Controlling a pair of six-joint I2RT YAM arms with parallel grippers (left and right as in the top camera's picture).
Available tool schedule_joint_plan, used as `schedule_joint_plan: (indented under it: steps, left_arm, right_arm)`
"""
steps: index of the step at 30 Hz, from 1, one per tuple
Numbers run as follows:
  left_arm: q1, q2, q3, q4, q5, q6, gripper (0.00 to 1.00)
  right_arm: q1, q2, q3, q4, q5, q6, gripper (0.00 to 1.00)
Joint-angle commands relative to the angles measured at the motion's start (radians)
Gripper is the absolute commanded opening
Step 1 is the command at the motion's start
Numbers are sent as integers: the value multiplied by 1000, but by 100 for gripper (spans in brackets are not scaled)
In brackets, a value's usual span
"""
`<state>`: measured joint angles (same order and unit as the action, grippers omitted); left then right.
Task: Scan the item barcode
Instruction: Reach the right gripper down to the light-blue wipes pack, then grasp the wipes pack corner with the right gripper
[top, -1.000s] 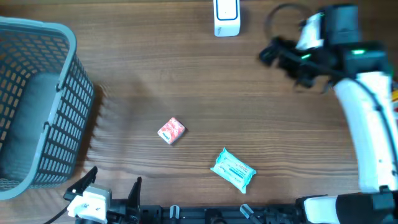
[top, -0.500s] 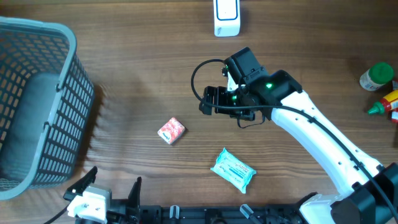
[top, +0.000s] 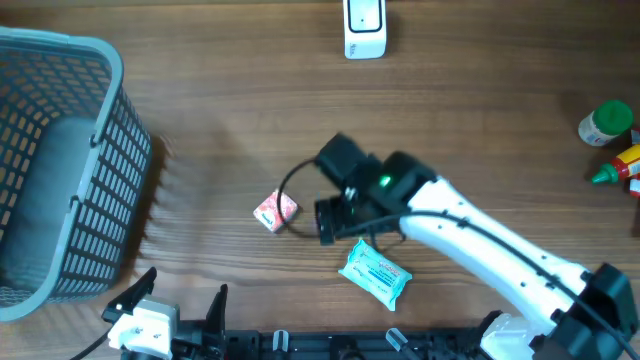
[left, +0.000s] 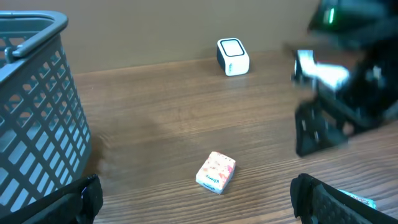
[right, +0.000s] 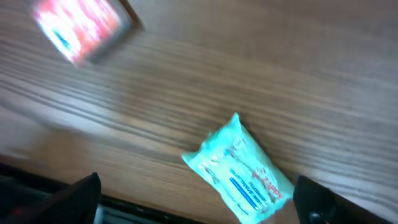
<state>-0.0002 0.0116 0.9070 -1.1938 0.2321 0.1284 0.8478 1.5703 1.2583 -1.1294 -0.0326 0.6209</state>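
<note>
Moving down wide open, still well above the table (top: 220, 100) between box (top: 276, 210) and pack (top: 375, 273), right claw (top: 325, 222) seems to be choosing a pick for the scanner (top: 363, 27); left claw (top: 186, 283) sits wide, empty.

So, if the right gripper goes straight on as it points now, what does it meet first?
Probably the teal packet, which lies ahead of the right gripper in its wrist view; depth is unclear. The red box sits aside.
</note>
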Motion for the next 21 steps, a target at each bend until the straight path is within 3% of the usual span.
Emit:
schedule_joint_plan:
  steps: [1,10,15,21]
  left_arm:
    - [-5,-7,0,3,-2,-6,100]
    - [-5,-7,0,3,-2,-6,100]
    - [-5,-7,0,3,-2,-6,100]
    - [-5,-7,0,2,-2,-6,100]
  right_arm:
    - [67,0,-134,-1,105,142,91]
    - [301,10,-246,53,116,220,83]
    - [308,12,-363,141,124,220,70]
    - [308,19,-396,202,168,217,67]
